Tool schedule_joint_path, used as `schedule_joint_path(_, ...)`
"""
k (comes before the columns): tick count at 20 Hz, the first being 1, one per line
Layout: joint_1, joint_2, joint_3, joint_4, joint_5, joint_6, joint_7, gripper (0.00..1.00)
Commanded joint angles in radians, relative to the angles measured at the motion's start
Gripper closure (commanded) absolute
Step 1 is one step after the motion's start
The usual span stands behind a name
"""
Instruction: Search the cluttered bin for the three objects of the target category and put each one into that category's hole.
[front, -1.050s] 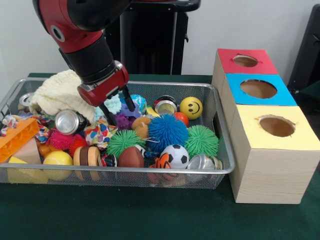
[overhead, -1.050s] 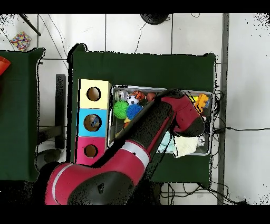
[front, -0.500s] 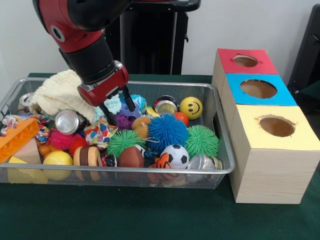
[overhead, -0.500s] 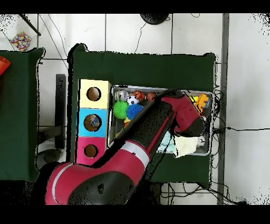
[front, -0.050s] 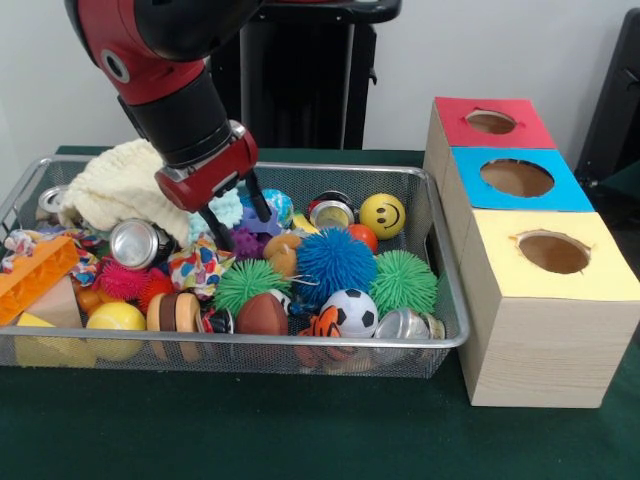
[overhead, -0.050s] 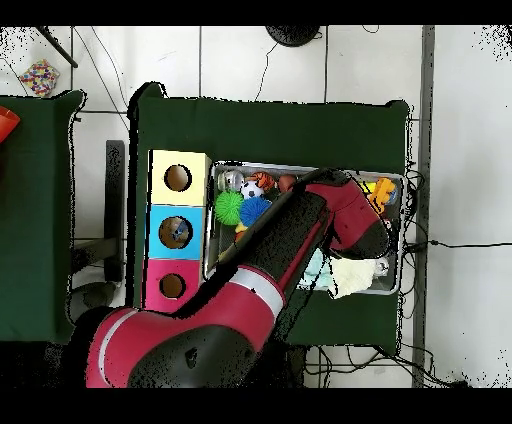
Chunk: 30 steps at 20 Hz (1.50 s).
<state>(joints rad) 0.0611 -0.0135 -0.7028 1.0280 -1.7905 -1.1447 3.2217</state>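
Wire mesh formed the bin (front, -0.050s: 440, 300) you were working in, set on the green tablecloth (front, -0.050s: 300, 430) beside a wooden box (front, -0.050s: 530, 340) with three holed tops — red (front, -0.050s: 492, 122) farthest back, blue (front, -0.050s: 520, 178) in the middle, yellow (front, -0.050s: 552, 252) at the front. Your gripper (front, -0.050s: 232, 212) hung low over the left-centre of the bin, its two black fingers (front, -0.050s: 258, 200) spread apart with nothing between them, tips just above a purple spiky toy (front, -0.050s: 246, 241) and close to a pale teal one (front, -0.050s: 228, 208). Which category was your target could not be told from the frames, so here is what lay in the bin: a blue spiky ball (front, -0.050s: 333, 262) near the centre, green spiky balls on either side of it (front, -0.050s: 403, 281) (front, -0.050s: 246, 281), a yellow smiley ball (front, -0.050s: 382, 215) toward the back right corner, a soccer ball (front, -0.050s: 351, 311) and a shiny can (front, -0.050s: 403, 324) against the front rim, another can (front, -0.050s: 137, 243) on its side left of the gripper, a cream knitted cloth (front, -0.050s: 115, 185) at the back left, and an orange block (front, -0.050s: 35, 277) at the left end. From overhead, your arm (overhead, -0.050s: 290, 250) covered most of the bin — only its left and right ends showed.
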Motion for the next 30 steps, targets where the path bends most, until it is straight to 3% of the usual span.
schedule_joint_path(1, -0.014, -0.025, 0.099, 0.053, -0.036, -0.182, 0.124, 0.0)
schedule_joint_path(13, -0.048, -0.019, 0.072, 0.0, -0.095, -0.212, 0.125, 0.0)
schedule_joint_path(19, -0.041, -0.048, 0.131, 0.017, 0.021, -0.111, 0.141, 0.0)
schedule_joint_path(30, -0.044, -0.056, 0.166, 0.049, 0.133, -0.053, 0.079, 0.0)
